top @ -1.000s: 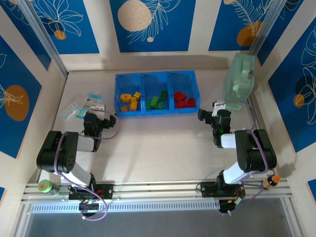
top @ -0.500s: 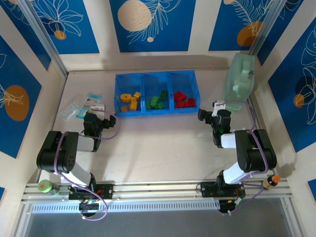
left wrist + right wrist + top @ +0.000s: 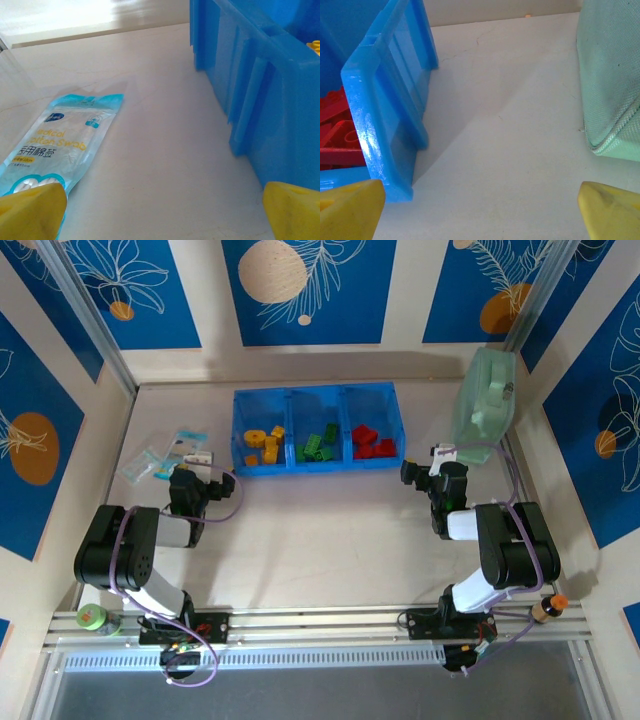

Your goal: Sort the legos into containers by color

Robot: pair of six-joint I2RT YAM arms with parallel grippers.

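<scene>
The blue tray (image 3: 315, 390) has three containers side by side at the back of the table. Yellow and orange legos (image 3: 263, 445) lie in the left one, green legos (image 3: 318, 447) in the middle one, red legos (image 3: 372, 442) in the right one. My left gripper (image 3: 197, 472) is held above the table, just left of the tray, open and holding nothing (image 3: 162, 215). Its view has the tray wall (image 3: 260, 100) on the right. My right gripper (image 3: 440, 465) sits right of the tray, open and holding nothing (image 3: 480, 210), with red legos (image 3: 337, 135) behind the tray wall (image 3: 390, 110).
Clear packets with blue print (image 3: 160, 455) lie left of the left gripper, one close ahead of it (image 3: 55, 145). A pale green bag (image 3: 485, 405) leans at the back right (image 3: 612, 75). A green-capped jar and a small orange-capped bottle (image 3: 548, 607) sit by the arm bases.
</scene>
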